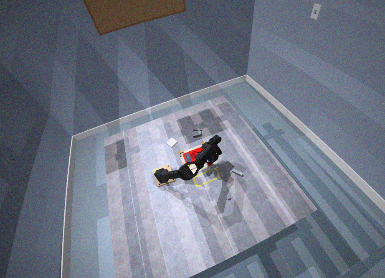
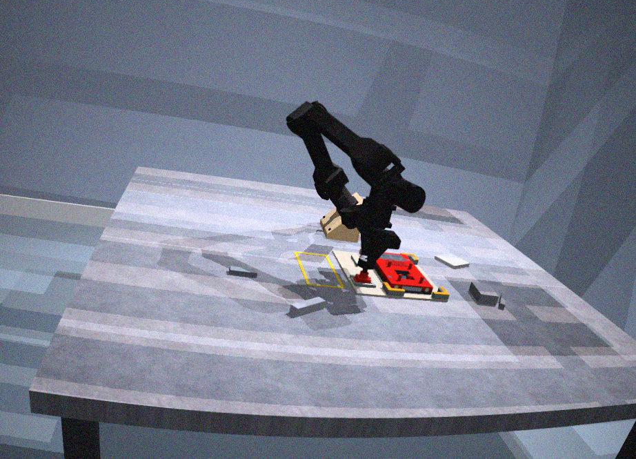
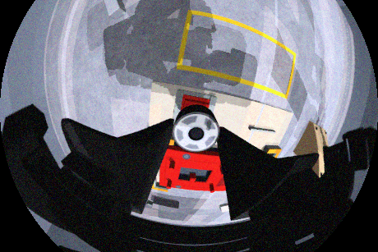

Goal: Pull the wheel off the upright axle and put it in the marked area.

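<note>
1. The wheel (image 3: 195,133) is gripped between the two fingers of the claw (image 3: 195,139), which is clenched on its rim from above so it can be drawn straight up.
2. The wheel sits above the red base (image 2: 362,277), just beside the red board (image 2: 402,272); whether it has cleared the axle cannot be told.
3. The yellow-marked area (image 2: 317,269) lies on the counter (image 2: 205,341) near the red base.

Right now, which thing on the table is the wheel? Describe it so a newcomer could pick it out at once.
Find the pale board in the middle of the table, the one carrying the red block. At the board's end nearest the yellow outline, the claw is shut on the wheel. It is the only round thing there: a white disc with a dark hub, unlike the flat grey slabs lying around.
</note>
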`<state>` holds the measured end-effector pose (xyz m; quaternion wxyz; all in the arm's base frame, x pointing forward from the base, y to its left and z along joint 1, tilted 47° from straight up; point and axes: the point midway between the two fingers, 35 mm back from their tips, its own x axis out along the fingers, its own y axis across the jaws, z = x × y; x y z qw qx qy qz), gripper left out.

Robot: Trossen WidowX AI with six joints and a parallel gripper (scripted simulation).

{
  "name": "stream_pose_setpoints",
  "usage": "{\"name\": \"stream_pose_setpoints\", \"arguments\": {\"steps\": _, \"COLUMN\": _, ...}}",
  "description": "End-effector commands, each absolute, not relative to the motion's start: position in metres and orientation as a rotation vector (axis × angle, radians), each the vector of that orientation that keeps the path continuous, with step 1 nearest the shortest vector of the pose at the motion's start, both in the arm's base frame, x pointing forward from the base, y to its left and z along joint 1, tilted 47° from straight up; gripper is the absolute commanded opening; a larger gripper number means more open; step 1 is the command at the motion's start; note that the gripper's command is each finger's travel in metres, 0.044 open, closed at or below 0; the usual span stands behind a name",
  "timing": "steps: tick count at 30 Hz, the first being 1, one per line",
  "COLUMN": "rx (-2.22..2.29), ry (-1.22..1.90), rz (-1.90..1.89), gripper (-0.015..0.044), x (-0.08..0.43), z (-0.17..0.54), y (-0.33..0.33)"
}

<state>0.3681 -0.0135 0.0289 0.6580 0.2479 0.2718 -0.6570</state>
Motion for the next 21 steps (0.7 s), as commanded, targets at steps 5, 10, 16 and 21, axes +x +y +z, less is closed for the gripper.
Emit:
{"name": "stream_pose_setpoints", "arguments": {"steps": 5, "rx": 0.573, "ry": 0.611, "rz": -1.481, "gripper": 0.0000, "x": 0.3700, "z": 0.0327, "y": -0.0082}}
{"name": "stream_pose_setpoints", "arguments": {"steps": 10, "rx": 0.573, "ry": 0.611, "rz": -1.481, "gripper": 0.0000, "x": 0.3699, "z": 0.0339, "y": -0.0069}}
{"name": "stream_pose_setpoints", "arguments": {"steps": 16, "rx": 0.572, "ry": 0.612, "rz": -1.480, "gripper": 0.0000, "x": 0.3699, "z": 0.0352, "y": -0.0055}}
{"name": "stream_pose_setpoints", "arguments": {"steps": 21, "rx": 0.572, "ry": 0.612, "rz": -1.480, "gripper": 0.0000, "x": 0.3699, "z": 0.0363, "y": -0.0043}}
